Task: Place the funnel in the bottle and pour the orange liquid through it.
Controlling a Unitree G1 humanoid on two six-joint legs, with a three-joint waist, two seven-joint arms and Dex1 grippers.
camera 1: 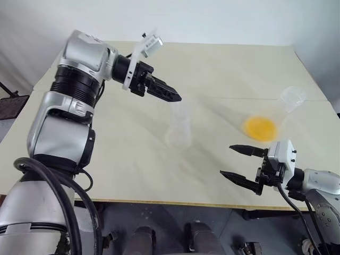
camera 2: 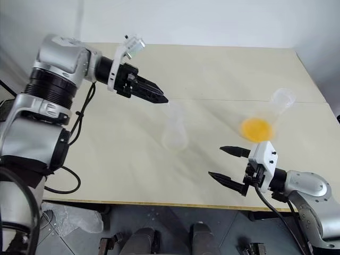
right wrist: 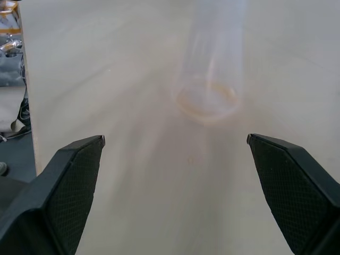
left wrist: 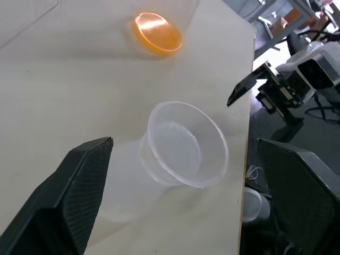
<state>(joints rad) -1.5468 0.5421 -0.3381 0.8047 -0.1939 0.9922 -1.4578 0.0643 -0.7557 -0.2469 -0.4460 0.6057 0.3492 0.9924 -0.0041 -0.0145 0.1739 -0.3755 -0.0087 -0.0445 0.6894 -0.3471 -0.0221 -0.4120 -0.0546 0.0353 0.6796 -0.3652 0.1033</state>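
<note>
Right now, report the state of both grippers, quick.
Left gripper: open, holding nothing, hovering above the funnel seated in the bottle.
Right gripper: open, empty, facing the bottle.

One funnel [left wrist: 183,143], one bottle [camera 1: 179,127], perhaps one cup [camera 1: 281,109].

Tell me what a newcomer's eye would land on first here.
The pool of orange liquid glows in a clear cup near the table's right side. Mid-table stands the bottle with the funnel in its neck, the open left pincer just above. The open right pincer hovers at the front edge.
</note>
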